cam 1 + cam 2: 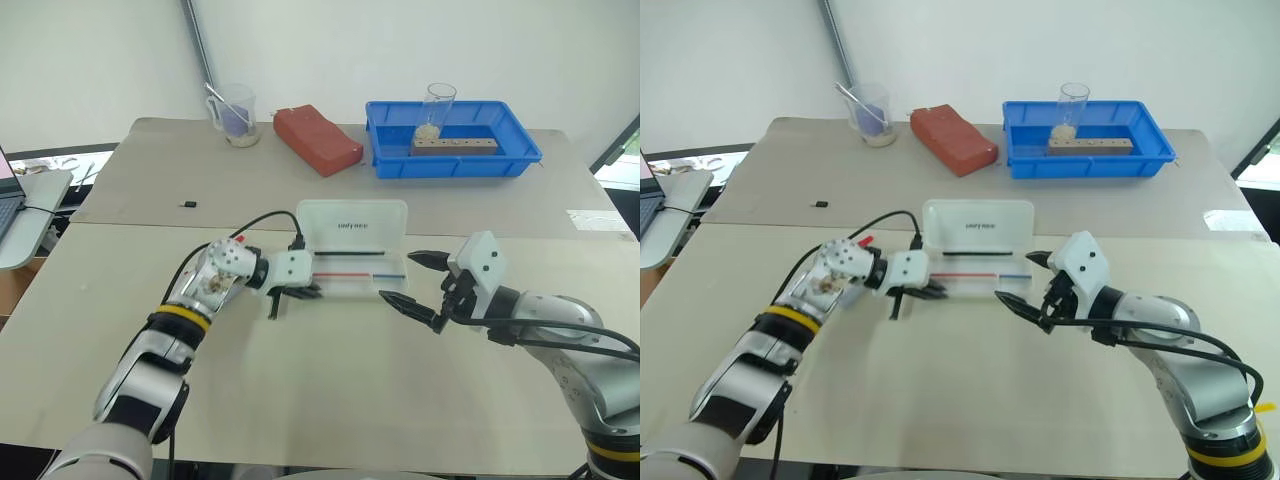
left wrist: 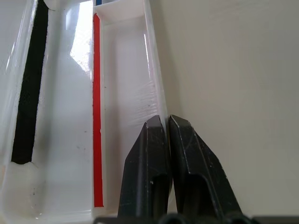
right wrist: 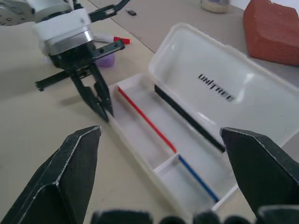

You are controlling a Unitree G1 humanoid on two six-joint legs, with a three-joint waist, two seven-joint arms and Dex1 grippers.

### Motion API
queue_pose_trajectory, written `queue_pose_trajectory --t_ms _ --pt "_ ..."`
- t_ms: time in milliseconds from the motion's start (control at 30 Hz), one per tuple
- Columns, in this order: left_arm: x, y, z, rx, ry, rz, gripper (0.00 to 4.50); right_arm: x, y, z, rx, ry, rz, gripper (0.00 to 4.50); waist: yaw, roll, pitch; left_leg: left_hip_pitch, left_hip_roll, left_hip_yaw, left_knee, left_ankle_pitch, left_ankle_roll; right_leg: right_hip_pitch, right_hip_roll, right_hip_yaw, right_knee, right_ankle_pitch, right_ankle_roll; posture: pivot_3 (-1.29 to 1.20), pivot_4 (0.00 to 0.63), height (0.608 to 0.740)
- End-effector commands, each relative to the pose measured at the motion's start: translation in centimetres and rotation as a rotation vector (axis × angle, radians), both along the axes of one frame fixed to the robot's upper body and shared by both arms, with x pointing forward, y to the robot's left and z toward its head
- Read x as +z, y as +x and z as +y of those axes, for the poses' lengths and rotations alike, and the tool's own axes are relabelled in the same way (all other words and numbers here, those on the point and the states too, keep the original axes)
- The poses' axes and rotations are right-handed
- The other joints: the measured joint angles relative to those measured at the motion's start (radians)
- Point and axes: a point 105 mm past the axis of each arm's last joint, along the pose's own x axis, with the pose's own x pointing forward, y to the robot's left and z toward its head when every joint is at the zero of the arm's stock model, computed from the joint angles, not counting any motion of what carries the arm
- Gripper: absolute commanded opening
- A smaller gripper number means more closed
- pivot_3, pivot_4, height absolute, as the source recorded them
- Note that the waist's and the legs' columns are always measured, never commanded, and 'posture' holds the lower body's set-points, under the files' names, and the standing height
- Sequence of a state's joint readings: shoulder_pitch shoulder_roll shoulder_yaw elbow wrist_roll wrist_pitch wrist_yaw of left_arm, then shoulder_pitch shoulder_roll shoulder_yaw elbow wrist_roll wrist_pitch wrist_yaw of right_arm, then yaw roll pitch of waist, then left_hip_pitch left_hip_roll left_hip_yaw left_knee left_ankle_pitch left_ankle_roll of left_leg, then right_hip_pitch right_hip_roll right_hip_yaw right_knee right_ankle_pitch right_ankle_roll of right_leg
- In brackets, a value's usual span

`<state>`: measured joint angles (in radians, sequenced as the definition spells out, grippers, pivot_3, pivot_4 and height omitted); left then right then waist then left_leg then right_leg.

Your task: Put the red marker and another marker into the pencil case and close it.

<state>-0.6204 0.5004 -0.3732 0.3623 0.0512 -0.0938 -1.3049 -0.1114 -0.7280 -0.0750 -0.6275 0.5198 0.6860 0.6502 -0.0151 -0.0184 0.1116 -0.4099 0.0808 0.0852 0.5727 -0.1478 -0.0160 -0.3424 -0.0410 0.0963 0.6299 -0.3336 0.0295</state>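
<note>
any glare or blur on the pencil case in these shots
Left wrist view: a bright glare patch on the pencil case wall; the shut left hand is sharp. Right wrist view: the case lid catches soft sheen and the near fingers of the open right hand look blurred. Head views: even light, faint shadows.

The pencil case (image 1: 352, 250) lies open mid-table, lid behind its base. Left gripper (image 1: 300, 292) sits at its left end, right gripper (image 1: 412, 282) just right of it. A tray (image 1: 452, 140) stands behind it, a brick-like block (image 1: 317, 139) behind-left
</note>
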Motion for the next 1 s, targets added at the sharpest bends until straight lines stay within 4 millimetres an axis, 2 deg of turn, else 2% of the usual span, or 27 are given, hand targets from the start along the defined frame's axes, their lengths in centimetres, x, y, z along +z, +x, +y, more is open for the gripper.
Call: queue_pose_trajectory --t_ms 33,300,700,1000 --pt "1.9 -1.8 -0.5 -0.042 -0.035 -0.027 0.07 1.4 -0.5 -0.1 0.018 -0.003 -0.047 4.50 0.002 0.000 0.000 0.001 0.000 0.000 0.000 0.000 0.000 0.000 0.000 0.000 0.000 0.000 0.000 0.00 0.150 0.740" --pt "1.1 -4.3 -0.8 0.002 -0.054 0.017 0.07 1.2 -0.7 0.3 0.050 0.003 -0.017 4.50 0.003 0.000 0.000 0.003 0.000 0.000 0.001 0.000 0.000 0.004 -0.001 -0.001 0.000 0.000 0.000 0.00 0.150 0.740" --pt "0.3 -4.4 -0.9 0.027 -0.039 0.008 0.07 0.6 -1.9 0.1 0.104 -0.044 0.037 4.50 0.002 0.000 0.000 0.003 0.000 -0.001 0.001 0.000 0.001 0.004 -0.001 -0.001 -0.001 0.000 -0.001 0.00 0.150 0.740" --pt "-0.2 -4.6 -0.6 -0.015 -0.004 -0.013 0.07 0.6 -2.0 0.2 0.100 -0.039 0.041 4.50 0.003 0.000 0.000 0.003 0.000 -0.001 0.001 0.000 0.001 0.004 -0.001 -0.001 -0.001 0.000 -0.001 0.00 0.150 0.740"
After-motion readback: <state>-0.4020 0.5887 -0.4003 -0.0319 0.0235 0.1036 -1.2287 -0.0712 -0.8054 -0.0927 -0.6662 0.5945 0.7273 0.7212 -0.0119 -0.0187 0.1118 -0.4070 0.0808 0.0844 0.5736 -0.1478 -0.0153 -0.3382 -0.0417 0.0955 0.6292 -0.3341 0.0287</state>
